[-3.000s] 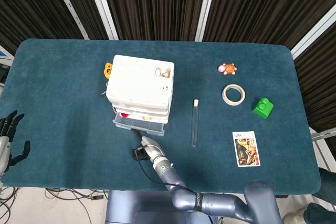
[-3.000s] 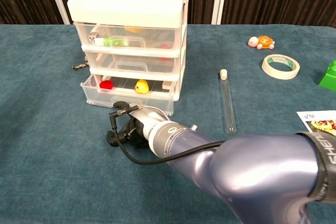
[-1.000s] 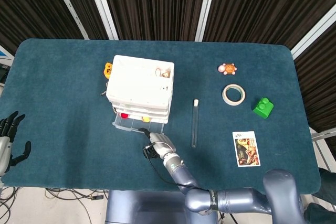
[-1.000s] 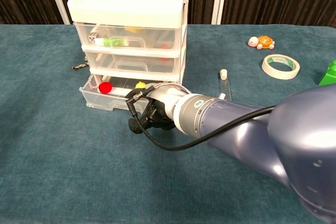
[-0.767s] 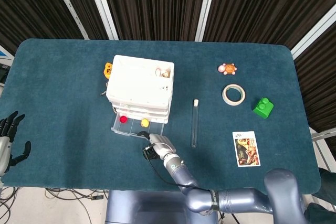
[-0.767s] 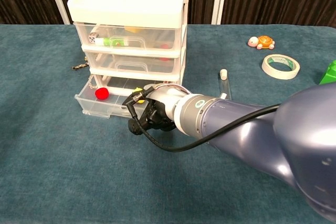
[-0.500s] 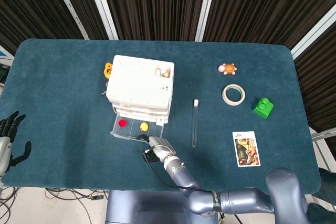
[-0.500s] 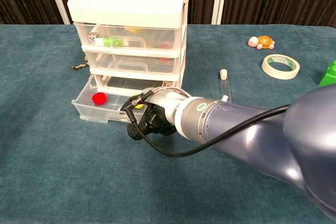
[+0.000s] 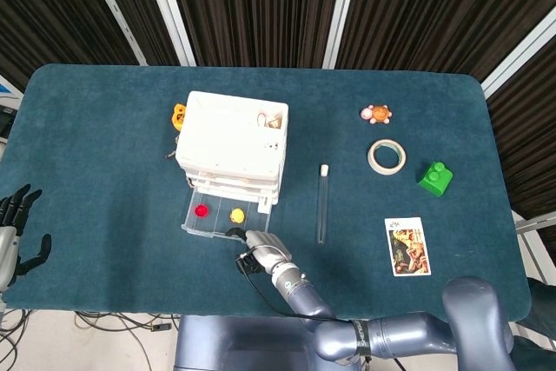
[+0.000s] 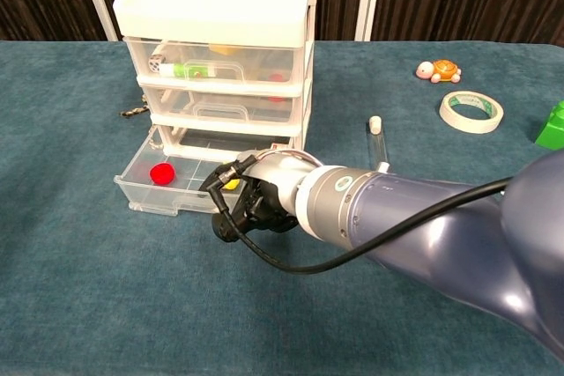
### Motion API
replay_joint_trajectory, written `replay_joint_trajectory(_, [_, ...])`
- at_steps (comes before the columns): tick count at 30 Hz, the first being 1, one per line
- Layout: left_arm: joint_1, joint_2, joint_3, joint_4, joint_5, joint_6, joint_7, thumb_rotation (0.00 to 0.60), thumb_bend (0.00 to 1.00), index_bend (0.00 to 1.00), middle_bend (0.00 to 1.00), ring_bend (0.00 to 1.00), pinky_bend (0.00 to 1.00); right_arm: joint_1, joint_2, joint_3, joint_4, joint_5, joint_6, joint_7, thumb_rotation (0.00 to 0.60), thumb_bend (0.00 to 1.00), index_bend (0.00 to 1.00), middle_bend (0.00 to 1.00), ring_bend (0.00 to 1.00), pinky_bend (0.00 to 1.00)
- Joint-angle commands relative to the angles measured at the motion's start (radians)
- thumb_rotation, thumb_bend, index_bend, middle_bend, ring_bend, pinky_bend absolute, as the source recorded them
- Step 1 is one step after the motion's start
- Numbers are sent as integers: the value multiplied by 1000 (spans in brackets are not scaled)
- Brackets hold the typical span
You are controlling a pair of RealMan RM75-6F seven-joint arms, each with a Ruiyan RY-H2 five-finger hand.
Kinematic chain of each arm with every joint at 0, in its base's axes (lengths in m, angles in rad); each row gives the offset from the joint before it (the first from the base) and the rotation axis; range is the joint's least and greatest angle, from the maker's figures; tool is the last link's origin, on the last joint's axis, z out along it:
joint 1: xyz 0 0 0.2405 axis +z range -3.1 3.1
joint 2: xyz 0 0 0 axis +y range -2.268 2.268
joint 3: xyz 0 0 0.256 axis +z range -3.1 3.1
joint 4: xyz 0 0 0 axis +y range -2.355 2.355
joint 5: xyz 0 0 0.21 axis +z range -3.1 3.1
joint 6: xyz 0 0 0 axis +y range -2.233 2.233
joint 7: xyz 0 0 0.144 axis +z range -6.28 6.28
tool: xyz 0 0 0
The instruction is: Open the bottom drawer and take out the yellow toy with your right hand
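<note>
A white three-drawer unit [image 9: 231, 139] [image 10: 220, 50] stands left of the table's middle. Its clear bottom drawer [image 9: 214, 225] [image 10: 145, 197] is pulled well out toward me. Inside lie a red ball [image 9: 201, 210] [image 10: 159, 173] and the yellow toy [image 9: 235, 214] [image 10: 231, 184], which my hand partly hides in the chest view. My right hand [image 9: 261, 245] [image 10: 256, 202] grips the drawer's front edge near its right end, fingers curled. At the table's left edge my left hand [image 9: 13, 232] rests off the cloth, fingers spread and holding nothing.
A glass test tube [image 9: 322, 204] [image 10: 380, 169] lies right of the drawers. Further right are a tape roll [image 9: 386, 156], a turtle toy [image 9: 376, 114], a green block [image 9: 434, 177] and a picture card [image 9: 407, 246]. An orange trinket [image 9: 179, 115] sits behind the unit's left side.
My right hand has drawn back toward me with the bottom drawer's front, sliding the drawer further out. The red ball and yellow toy now show in the open.
</note>
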State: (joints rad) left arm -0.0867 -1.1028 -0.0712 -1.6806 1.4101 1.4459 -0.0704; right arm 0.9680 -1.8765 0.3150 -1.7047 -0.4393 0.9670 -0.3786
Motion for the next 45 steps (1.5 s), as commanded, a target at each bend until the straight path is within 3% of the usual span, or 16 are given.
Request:
replay_joint_trajectory(1, [0,0,0,0,0,0,0,600,478,85,0,0,0,0,5,0,-3,-1,3,0,600,643,152,973,985,1000])
replay_joint_trajectory(5, [0,0,0,0,0,-1,2,600,477,85,0,0,0,5,24,-15,-15,11,-7,-16,600,643,72,973,984,1000])
replay_joint_trajectory(12, [1,-1,1,-1,0,1,3,600,478,85,0,0,0,4,68,-20,-67,17,-13,-16,600,642,45,973,985,1000])
replay_joint_trajectory(16, [1,-1,2,-2,1,0,2,600,478,84,0,0,0,0,119,12,-110,0,-4,-6,600,622,84,974,987,1000])
replay_joint_trajectory(22, [0,3,2,-7,-4,-6,1,600,478,80,0,0,0,21,184,50,-122,-26,13,-25,600,456,167,994,1000,1000])
replay_joint_trajectory(25, [1,2,2,-8,-3,-4,-1,600,478,79,0,0,0,42,187,47,-87,-83,48,-61,600,438,207,1000,1000,1000])
replay_joint_trajectory(29, [2,0,0,-9,-3,0,-10,600,478,79,0,0,0,88,196,15,-26,-115,6,-127,600,385,211,1000,1000,1000])
replay_joint_trajectory(33, [2,1,-1,-10,-5,-2,-11,600,478,79,0,0,0,127,177,-17,22,-152,-1,-183,600,348,225,1000,1000,1000])
replay_joint_trajectory(45, [1,3,-3,-15,-5,-3,-24,600,478,79,0,0,0,170,-10,-60,193,-246,123,-273,600,315,287,1000,1000,1000])
